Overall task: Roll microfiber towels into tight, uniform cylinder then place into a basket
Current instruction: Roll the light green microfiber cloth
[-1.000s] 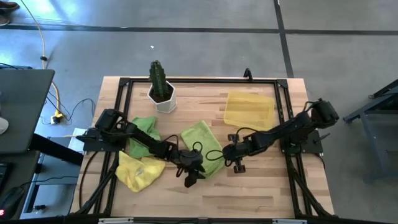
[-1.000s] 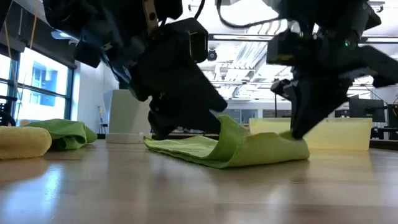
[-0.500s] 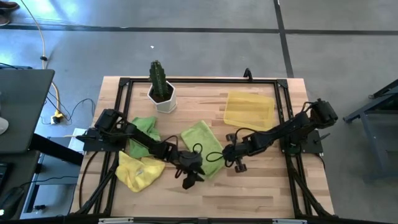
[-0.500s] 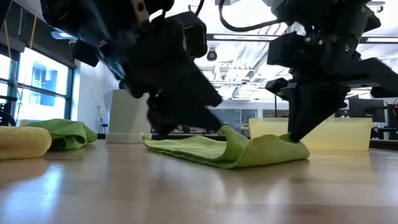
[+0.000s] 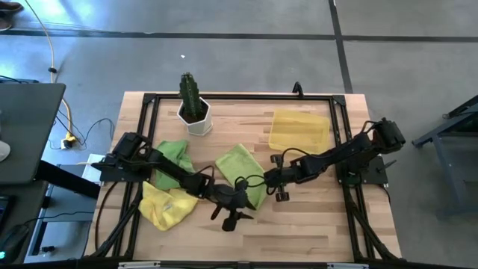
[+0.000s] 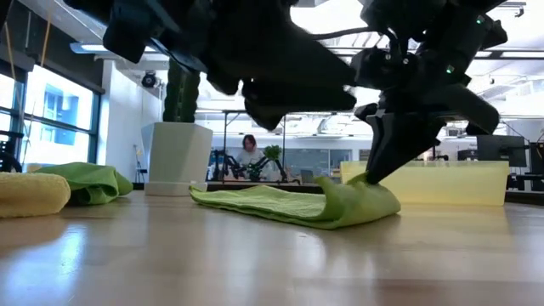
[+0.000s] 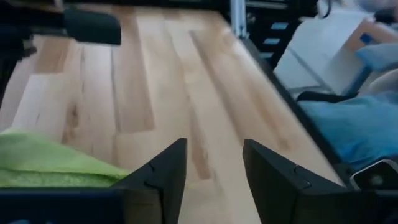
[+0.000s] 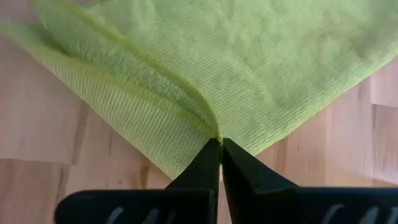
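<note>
Right pincer point(image 8: 219, 146) pinches green towel point(image 8: 205, 68) (no writing legible).

Left arm point(image 5: 168, 173) covers part of yellow towel point(image 5: 160, 209).

Towel point(image 5: 240, 170) mid-table; basket point(image 5: 299, 131) behind-right, pot point(image 5: 196, 119) behind-left — two more towels point(image 5: 170, 190) left.
</note>
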